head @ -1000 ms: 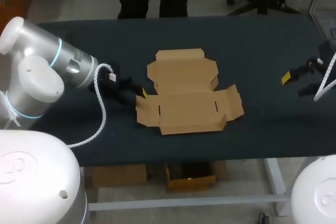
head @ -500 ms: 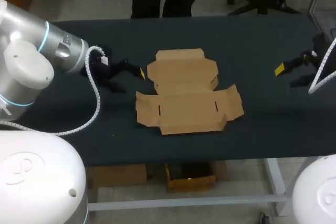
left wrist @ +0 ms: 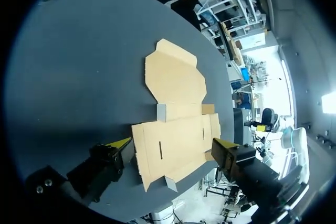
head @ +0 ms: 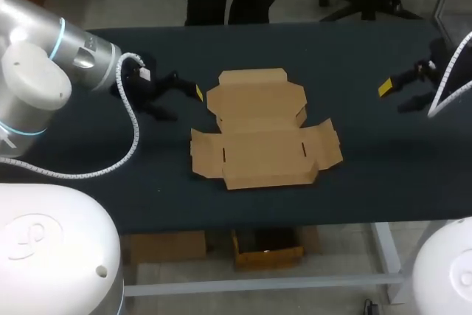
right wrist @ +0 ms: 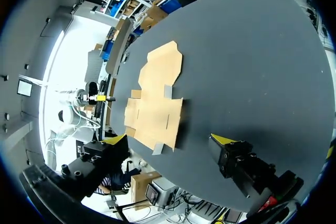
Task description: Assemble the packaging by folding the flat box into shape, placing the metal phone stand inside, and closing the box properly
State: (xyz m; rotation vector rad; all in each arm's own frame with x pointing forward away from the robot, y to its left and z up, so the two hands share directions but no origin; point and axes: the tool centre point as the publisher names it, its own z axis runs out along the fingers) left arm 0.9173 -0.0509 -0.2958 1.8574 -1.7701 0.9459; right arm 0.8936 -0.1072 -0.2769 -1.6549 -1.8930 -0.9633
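Two grippers, both mine, sit on either side of one flat box (head: 262, 132), and neither touches it. The box lies unfolded near the middle of the dark surface (head: 354, 57), flat on it, plain brown cardboard face up. Its narrower panel, with the short tuck flap at its end, points toward the far edge. The wider panel lies nearer to me, with a side flap spread out to the left and another to the right. So the sheet is broadest from left to right across its near half, while the line from tuck flap to near edge runs far to near. Two short slots are cut in the near panel, one toward each side. I can read no writing on the cardboard from any view.

My left gripper (head: 181, 102) is just left of the box's far panel, its fingers spread apart with nothing between them, one yellow tip close to the cardboard edge but apart from it. From the left wrist view, that gripper (left wrist: 170, 145) looks out over the box, which lies ahead of its two parted tips.

My right gripper (head: 398, 97) is toward the right edge of the surface, well apart from the box, fingers likewise spread and holding nothing. In the right wrist view, the gripper (right wrist: 168, 140) has the box lying ahead of it.
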